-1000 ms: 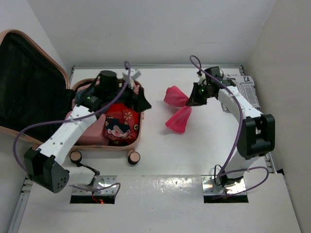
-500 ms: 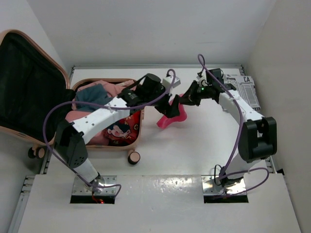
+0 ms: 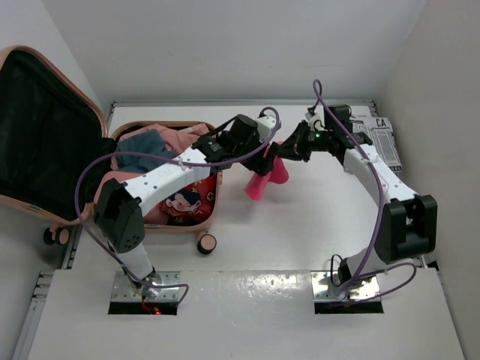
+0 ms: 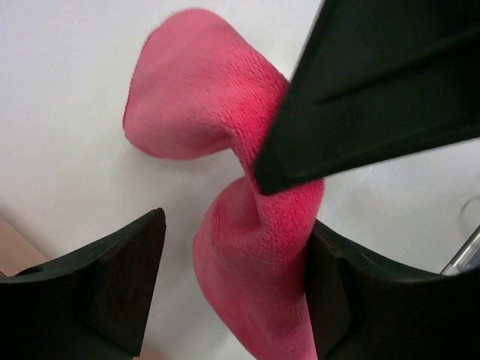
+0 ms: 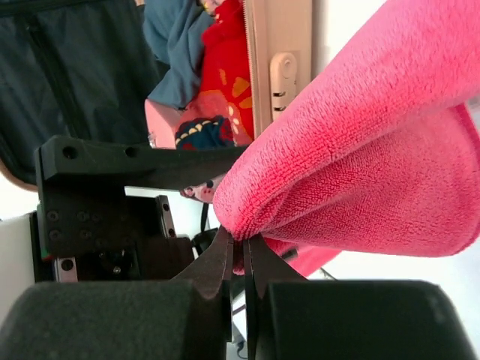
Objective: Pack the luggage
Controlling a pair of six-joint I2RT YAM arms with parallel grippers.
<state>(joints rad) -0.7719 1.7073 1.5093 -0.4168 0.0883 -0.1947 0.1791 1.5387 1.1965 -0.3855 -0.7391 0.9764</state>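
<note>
The luggage (image 3: 213,202) lies open at the left, its black-lined lid (image 3: 34,127) raised and clothes in its base. A pink cloth (image 3: 260,184) hangs above the table to the right of it. My right gripper (image 3: 285,152) is shut on the cloth's upper edge; the right wrist view shows the jaws (image 5: 240,244) pinching the fold of the cloth (image 5: 360,150). My left gripper (image 3: 264,160) reaches across from the luggage. In the left wrist view it (image 4: 234,247) stands open around the hanging cloth (image 4: 255,255), its right finger touching the cloth and its left finger apart.
A blue garment (image 3: 142,146) and a red patterned item (image 3: 184,199) lie in the luggage's base. A luggage wheel (image 3: 206,243) sticks out toward the arms. A printed white sheet (image 3: 379,139) lies at the back right. Walls close in on the table's left, back and right.
My left arm swung right from over the luggage to the cloth, its jaws narrowing. My right gripper lifted the cloth off the table and carried it left.
</note>
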